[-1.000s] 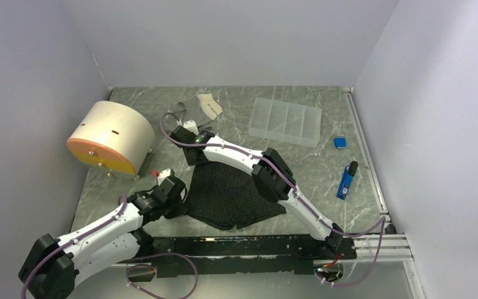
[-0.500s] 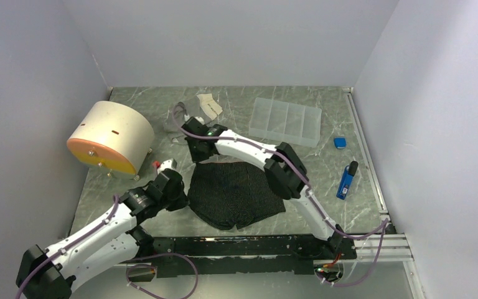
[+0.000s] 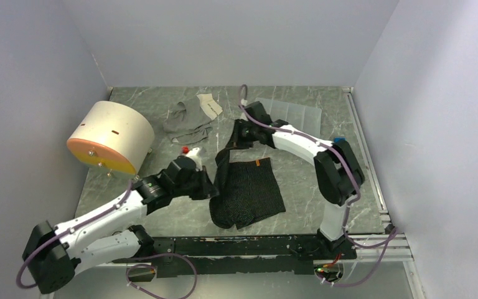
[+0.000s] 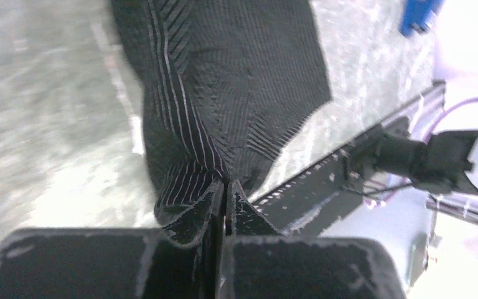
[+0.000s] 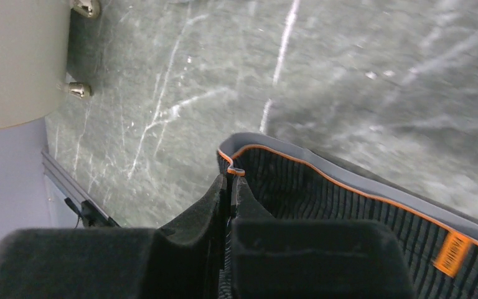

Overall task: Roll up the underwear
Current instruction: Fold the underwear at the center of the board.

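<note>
Roughly mid-desk, slightly toward 6 o'clock, the black striped underwear (image 3: 252,190) lies mostly flat, its 9 o'clock edge pulled up into a ridge. The left fingers (image 3: 210,190) are clenched on the dark hem at the ridge's 7 o'clock end. The right fingers (image 3: 235,138) are pinched tight on the grey, orange-piped waistband (image 5: 373,187) at its 12 o'clock end. Both wrist views are blurred, and the cloth caught between the tips is visible. The right arm (image 3: 299,140) covers part of a clear box (image 3: 299,112) at 1 o'clock. The desk (image 3: 299,180) is green marble, enclosed by pale walls (image 3: 224,37). A beige drum (image 3: 109,134) sits at 9 o'clock, with a grey cloth (image 3: 183,124) at 11.
</note>
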You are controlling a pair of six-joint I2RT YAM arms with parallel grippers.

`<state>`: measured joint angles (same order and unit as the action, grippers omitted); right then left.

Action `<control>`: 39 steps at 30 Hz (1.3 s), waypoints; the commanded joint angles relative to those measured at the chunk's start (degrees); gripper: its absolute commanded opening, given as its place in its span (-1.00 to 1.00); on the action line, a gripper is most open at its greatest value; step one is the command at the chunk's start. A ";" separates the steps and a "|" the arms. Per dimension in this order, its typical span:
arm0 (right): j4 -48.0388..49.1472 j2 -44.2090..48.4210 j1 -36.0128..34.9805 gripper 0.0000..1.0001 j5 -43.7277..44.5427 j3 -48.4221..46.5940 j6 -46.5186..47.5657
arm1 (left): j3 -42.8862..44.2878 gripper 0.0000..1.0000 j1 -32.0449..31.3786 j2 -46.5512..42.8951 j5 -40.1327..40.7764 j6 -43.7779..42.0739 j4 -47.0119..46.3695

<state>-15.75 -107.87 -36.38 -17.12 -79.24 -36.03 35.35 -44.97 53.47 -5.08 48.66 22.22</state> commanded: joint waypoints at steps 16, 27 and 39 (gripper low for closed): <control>6.59 9.03 19.22 -0.98 -16.48 17.70 7.58 | 25.47 -0.90 -17.32 33.43 -3.06 0.13 -14.45; 3.08 4.16 21.69 -0.89 -11.90 16.75 11.04 | 33.96 -0.90 -17.80 44.41 -2.33 -2.18 -11.03; -4.62 8.65 22.38 -0.02 1.13 13.68 13.49 | 35.23 0.27 -17.78 45.87 -2.64 -4.58 -13.37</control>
<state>-17.82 -105.47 -14.39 -22.55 -64.10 -23.97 70.52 -62.46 103.53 -8.34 45.45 10.98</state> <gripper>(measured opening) 0.446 0.539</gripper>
